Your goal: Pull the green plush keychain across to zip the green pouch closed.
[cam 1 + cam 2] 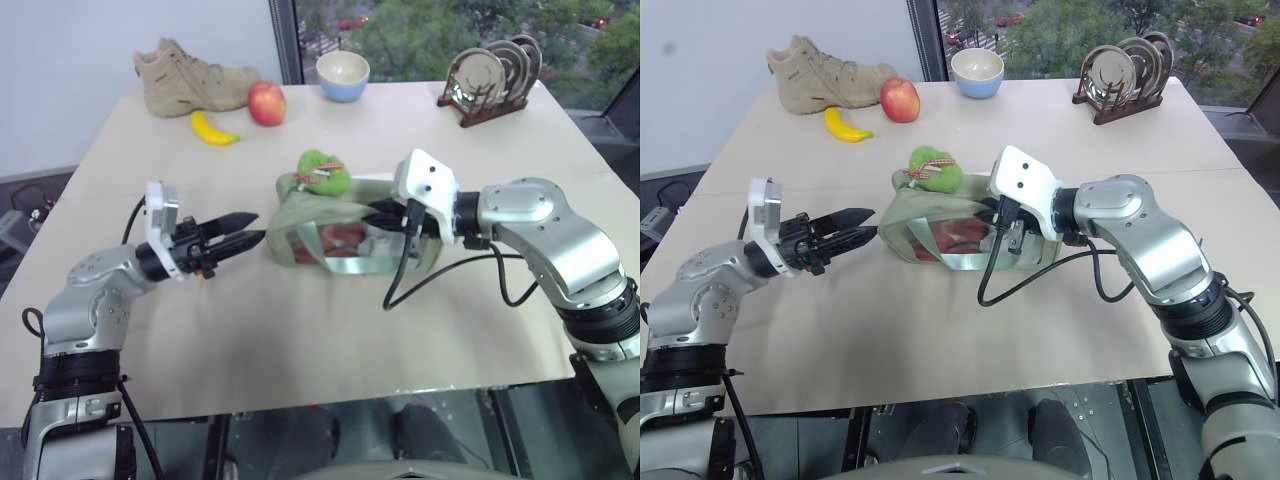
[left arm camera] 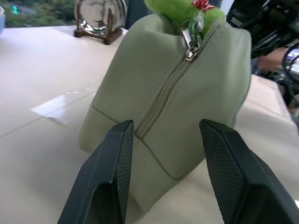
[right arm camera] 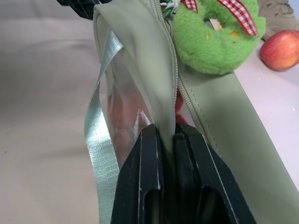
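Note:
The pale green pouch [image 1: 300, 222] lies mid-table, reddish contents showing through its clear window. The lime-green plush keychain [image 1: 322, 172] rests on top of the pouch's left end, hooked to the zipper pull [image 2: 190, 46]. My right gripper [image 3: 163, 133] reaches in from the right and is shut on the pouch's fabric edge [image 3: 154, 70] beside the zipper, a little way from the keychain [image 3: 210, 42]. My left gripper [image 1: 255, 228] hangs open just left of the pouch, level and pointing at its end face [image 2: 187, 107], with nothing between its fingers [image 2: 112, 168].
At the back of the table are a tan boot [image 1: 190, 75], a red apple [image 1: 266, 103], a yellow banana [image 1: 213, 130], a blue-and-white bowl [image 1: 343, 75] and a plate rack [image 1: 490, 80]. The table's front edge [image 1: 330, 395] runs close below both arms.

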